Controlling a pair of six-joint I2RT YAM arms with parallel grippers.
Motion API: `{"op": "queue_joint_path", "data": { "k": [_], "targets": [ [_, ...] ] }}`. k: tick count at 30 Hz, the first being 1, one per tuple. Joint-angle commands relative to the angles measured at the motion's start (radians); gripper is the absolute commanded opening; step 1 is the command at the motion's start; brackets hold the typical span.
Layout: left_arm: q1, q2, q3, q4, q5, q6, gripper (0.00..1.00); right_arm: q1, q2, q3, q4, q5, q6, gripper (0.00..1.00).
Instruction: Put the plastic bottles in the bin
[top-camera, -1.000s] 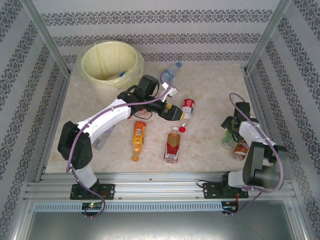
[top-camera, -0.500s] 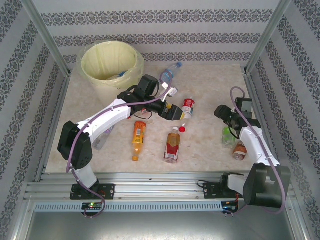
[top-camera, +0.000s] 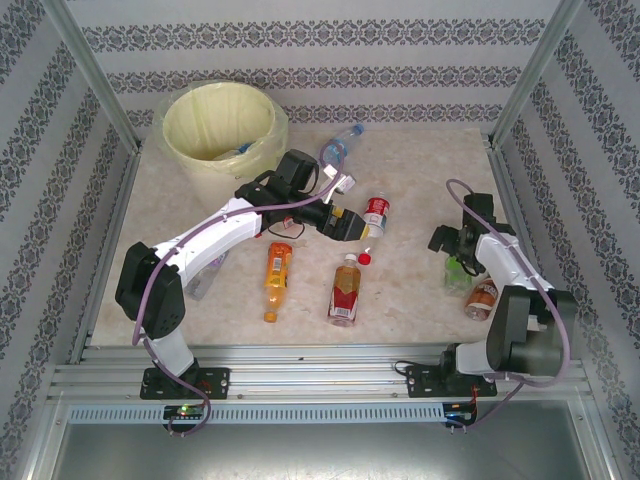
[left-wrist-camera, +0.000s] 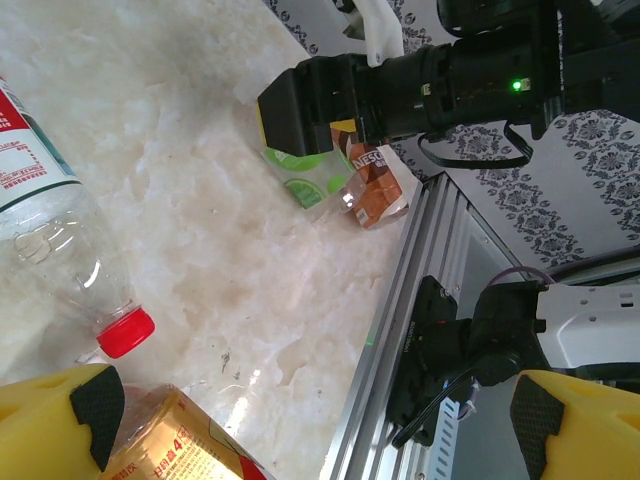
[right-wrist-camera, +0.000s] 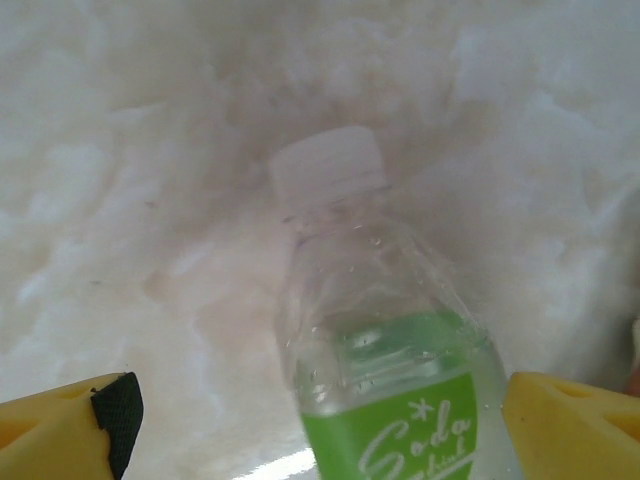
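The bin (top-camera: 210, 115) stands in the far-left corner of the worktop (top-camera: 420, 170), a wide round tub lined with a thin, pale yellow bag that crinkles over its rim. The worktop is a smooth, pale, marbled slab, fenced by patterned walls and closed at the near edge by a ribbed aluminium rail (top-camera: 320, 370).

A clear bottle (top-camera: 203, 277) lies half under the left arm. An orange bottle (top-camera: 277, 278) lies lengthwise in open room near the rail. A clear, blue-capped bottle (top-camera: 340, 148) lies just right of the bin.

The left gripper (top-camera: 350, 225) hangs over mid-worktop with its yellow, black-padded fingers spread wide and nothing between them. Below it lies an amber bottle with a red label (top-camera: 346, 290). Just beside the gripper is a clear, red-labelled bottle (top-camera: 376, 213) with a red cap.

Bare worktop separates these from the right side. There the right gripper (right-wrist-camera: 320, 430) is released, its fingers flanking a clear, lightly ribbed green-labelled bottle (right-wrist-camera: 400, 380) with a white cap. There is a gap only on the left side of the bottle. A brown bottle (top-camera: 482, 297) lies touching it, close to the right wall and the rail.
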Motion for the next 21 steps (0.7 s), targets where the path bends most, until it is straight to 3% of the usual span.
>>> {"op": "queue_joint_path", "data": {
  "k": [1, 5, 16, 21],
  "targets": [
    [-0.019, -0.014, 0.02, -0.02, -0.006, 0.023, 1.0, -0.002, 0.014, 0.018, -0.045, 0.075, -0.018, 0.96],
    [-0.021, -0.015, 0.025, -0.032, -0.008, 0.034, 1.0, -0.002, 0.042, 0.024, -0.047, 0.08, -0.017, 0.97],
    [-0.026, -0.01, 0.028, -0.041, -0.009, 0.04, 1.0, 0.024, 0.097, 0.039, -0.056, 0.042, -0.02, 0.87],
    [-0.027, -0.013, 0.029, -0.042, -0.011, 0.039, 1.0, 0.033, 0.107, 0.044, -0.063, 0.064, -0.011, 0.78]
  ]
}}
